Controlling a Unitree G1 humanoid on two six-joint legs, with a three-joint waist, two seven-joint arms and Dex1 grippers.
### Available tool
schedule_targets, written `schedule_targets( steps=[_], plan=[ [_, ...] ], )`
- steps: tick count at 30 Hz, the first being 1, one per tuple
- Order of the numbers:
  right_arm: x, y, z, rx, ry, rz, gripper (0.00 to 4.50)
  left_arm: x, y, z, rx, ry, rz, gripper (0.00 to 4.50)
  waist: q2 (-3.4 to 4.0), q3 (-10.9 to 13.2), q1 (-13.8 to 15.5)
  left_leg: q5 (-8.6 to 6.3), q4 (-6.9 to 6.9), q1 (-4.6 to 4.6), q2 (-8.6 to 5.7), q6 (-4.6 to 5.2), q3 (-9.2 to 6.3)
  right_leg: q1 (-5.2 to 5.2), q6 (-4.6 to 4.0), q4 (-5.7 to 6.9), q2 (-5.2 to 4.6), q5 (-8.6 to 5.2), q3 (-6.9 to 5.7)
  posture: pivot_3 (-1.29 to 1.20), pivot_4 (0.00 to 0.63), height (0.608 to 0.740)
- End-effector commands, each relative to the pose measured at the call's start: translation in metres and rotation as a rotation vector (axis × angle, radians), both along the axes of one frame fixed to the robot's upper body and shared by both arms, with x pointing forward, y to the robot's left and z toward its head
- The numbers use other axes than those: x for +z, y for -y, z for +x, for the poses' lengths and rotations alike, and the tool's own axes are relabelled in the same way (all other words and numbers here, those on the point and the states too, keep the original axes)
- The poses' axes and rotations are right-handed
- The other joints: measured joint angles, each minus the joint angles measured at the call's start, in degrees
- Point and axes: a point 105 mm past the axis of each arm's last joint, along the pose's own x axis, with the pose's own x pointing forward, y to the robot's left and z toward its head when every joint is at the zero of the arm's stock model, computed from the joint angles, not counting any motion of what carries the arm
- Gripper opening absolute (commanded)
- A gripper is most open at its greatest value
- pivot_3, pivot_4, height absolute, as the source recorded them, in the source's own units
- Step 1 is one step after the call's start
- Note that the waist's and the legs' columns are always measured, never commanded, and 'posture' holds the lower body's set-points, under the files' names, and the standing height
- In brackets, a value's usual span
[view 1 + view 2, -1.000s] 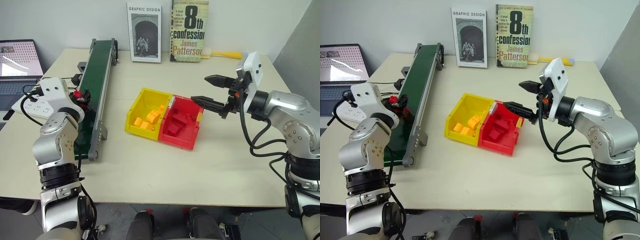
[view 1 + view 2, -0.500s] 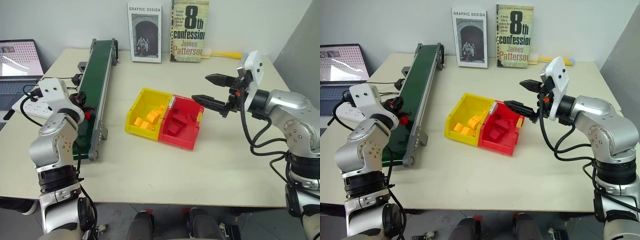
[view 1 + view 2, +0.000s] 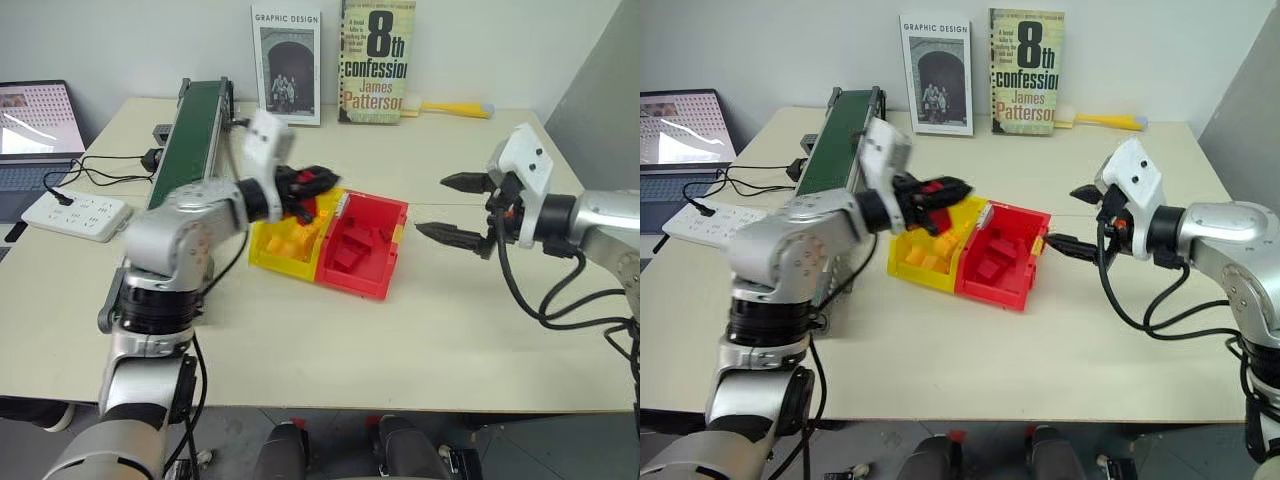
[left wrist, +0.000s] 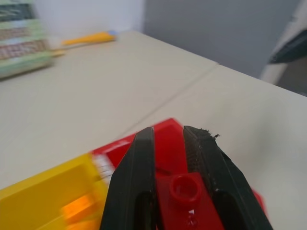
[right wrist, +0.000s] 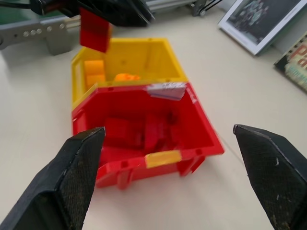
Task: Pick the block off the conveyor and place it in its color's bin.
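Block (image 4: 186,188) between left gripper (image 3: 950,190) jaws, clamped.

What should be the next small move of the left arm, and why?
Probably carry the block a little further toward the robot's right, until it is above the red bin. The left gripper, jaws shut on the block, hangs over the yellow bin, the wrong colour. The right gripper stands open beside the red bin, apart from it, so the way seems free.
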Motion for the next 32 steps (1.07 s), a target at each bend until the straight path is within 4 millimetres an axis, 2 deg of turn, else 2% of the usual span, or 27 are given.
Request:
schedule_targets(
  steps=[1, 3, 5, 8, 12, 16, 19, 22, 29, 32],
  plan=[
    [0.011, 0.000, -0.015, -0.002, 0.041, 0.005, 4.50, -0.001, 0.015, 0.004, -0.070, 0.040, 0.010, 0.56, 0.00, 0.0, 0.0, 0.00, 0.00, 0.00, 0.00, 0.00, 0.00, 0.00, 0.00, 0.00, 0.01, 0.00, 0.01, 0.00, 0.150, 0.740],
    [0.010, 0.001, -0.016, -0.026, 0.039, 0.010, 4.50, -0.007, 0.021, 0.006, -0.097, 0.032, 0.014, 0.56, 0.00, 0.0, 0.0, 0.00, 0.01, 0.01, 0.00, 0.01, 0.00, 0.00, 0.00, 0.01, 0.02, 0.00, 0.02, 0.00, 0.150, 0.740],
    [0.008, 0.004, -0.018, -0.052, 0.037, 0.013, 4.50, -0.010, 0.025, 0.009, -0.118, 0.024, 0.008, 1.26, 0.00, 0.0, 0.1, 0.00, 0.01, -0.01, 0.00, 0.01, -0.01, 0.00, 0.00, -0.01, 0.03, 0.00, 0.01, 0.00, 0.150, 0.740],
    [0.004, 0.007, -0.021, -0.080, 0.032, 0.019, 4.50, -0.009, 0.027, 0.013, -0.135, 0.020, -0.009, 1.65, 0.00, 0.0, 0.3, -0.01, 0.02, -0.06, -0.02, 0.02, 0.00, 0.00, 0.00, -0.05, 0.02, 0.00, 0.00, 0.00, 0.150, 0.740],
    [0.003, 0.008, -0.022, -0.099, 0.029, 0.030, 4.50, -0.002, 0.030, 0.017, -0.146, 0.026, -0.026, 2.58, 0.00, 0.0, 0.3, -0.01, 0.02, -0.06, -0.03, 0.02, 0.00, 0.00, 0.00, -0.06, 0.01, 0.00, 0.00, 0.00, 0.150, 0.740],
    [0.002, 0.008, -0.021, -0.104, 0.028, 0.032, 4.50, 0.003, 0.026, 0.018, -0.145, 0.041, -0.023, 3.33, 0.00, 0.0, 0.2, -0.01, 0.01, -0.05, -0.02, 0.02, 0.00, 0.00, 0.00, -0.05, 0.02, 0.00, 0.02, 0.00, 0.150, 0.740],
    [0.001, 0.010, -0.018, -0.097, 0.025, 0.021, 4.50, 0.009, 0.005, 0.020, -0.105, 0.065, 0.011, 4.01, 0.00, 0.0, 0.1, -0.01, 0.02, -0.05, -0.02, 0.02, 0.00, 0.00, 0.00, -0.04, 0.02, 0.00, 0.02, 0.00, 0.150, 0.740],
    [-0.001, 0.011, -0.015, -0.080, 0.020, 0.005, 4.50, 0.009, -0.027, 0.017, -0.055, 0.087, 0.096, 4.47, 0.00, 0.0, -0.2, -0.01, 0.01, -0.01, 0.01, 0.02, 0.00, -0.01, 0.00, -0.03, 0.07, 0.00, 0.05, 0.00, 0.150, 0.740],
    [-0.014, 0.016, -0.010, 0.017, -0.046, -0.049, 4.50, 0.012, -0.106, -0.026, 0.001, 0.067, 0.277, 4.47, 0.04, 0.0, 0.0, -0.01, -0.03, 0.00, 0.05, 0.02, -0.03, -0.03, 0.00, -0.05, 0.07, -0.01, 0.02, 0.00, 0.150, 0.740],
    [-0.016, 0.019, -0.004, 0.033, -0.052, -0.053, 4.50, 0.011, -0.125, -0.035, 0.048, 0.055, 0.316, 4.47, 0.03, 0.0, 0.0, -0.01, -0.02, 0.00, 0.07, 0.03, -0.01, -0.03, 0.00, -0.05, 0.05, -0.01, 0.01, 0.00, 0.150, 0.740]
  ],
)
